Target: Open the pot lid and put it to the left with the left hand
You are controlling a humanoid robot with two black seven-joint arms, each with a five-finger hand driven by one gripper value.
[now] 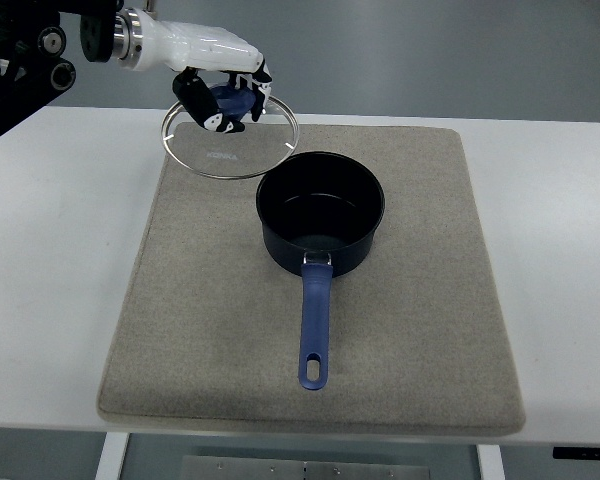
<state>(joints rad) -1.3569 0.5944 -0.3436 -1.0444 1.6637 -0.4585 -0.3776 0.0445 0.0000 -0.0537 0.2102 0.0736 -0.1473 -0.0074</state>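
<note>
The left robot hand (pixel 220 95) is clamped on the blue knob of the glass lid (pixel 232 135), holding it up-left of the open pot (pixel 320 215). Lifting looks done; setting it down on the mat (pixel 160 300) remains.

Colours on the white desk (pixel 40 250)

Dark navy pot (pixel 320 222), blue handle (pixel 315 330); clear steel-rimmed lid (pixel 230 150), blue knob (pixel 235 97); grey-beige mat (pixel 180 330); white-and-black hand (pixel 220 85).
</note>
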